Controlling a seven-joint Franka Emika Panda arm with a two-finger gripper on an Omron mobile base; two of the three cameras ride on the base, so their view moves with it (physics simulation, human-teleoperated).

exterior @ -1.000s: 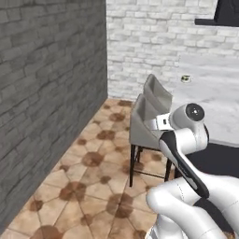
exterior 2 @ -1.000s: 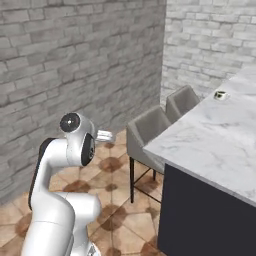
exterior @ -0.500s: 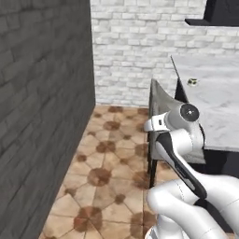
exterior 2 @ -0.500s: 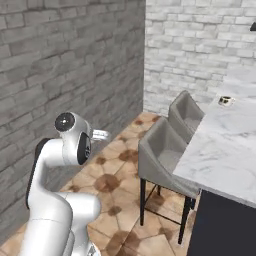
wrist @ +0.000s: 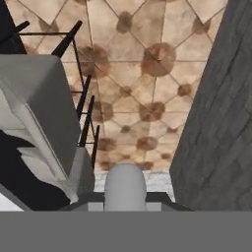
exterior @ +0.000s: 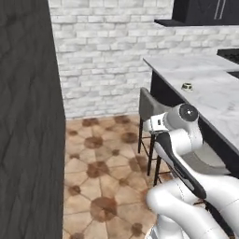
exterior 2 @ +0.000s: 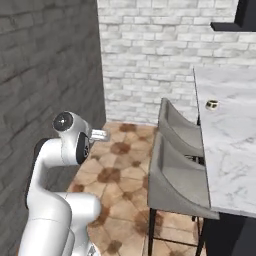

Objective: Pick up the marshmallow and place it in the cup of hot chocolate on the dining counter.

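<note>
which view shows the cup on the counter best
The right base view: the cup sits unblocked on the marble counter, with a dark top. In the left base view it is smaller and vaguer. The hand view looks at floor and stools.

White grey-veined dining counter, grey stools, brown-patterned floor tiles

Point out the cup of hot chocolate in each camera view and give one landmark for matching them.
Left base view: the cup of hot chocolate sits right of centre in the upper half, near the dining counter's left edge.
Right base view: the cup sits at the right, above mid-height, near the same edge.
Hand view: I cannot find it; this view looks down at the floor and a stool.
Shared landmark: the nearest grey stool beside the counter.
</note>
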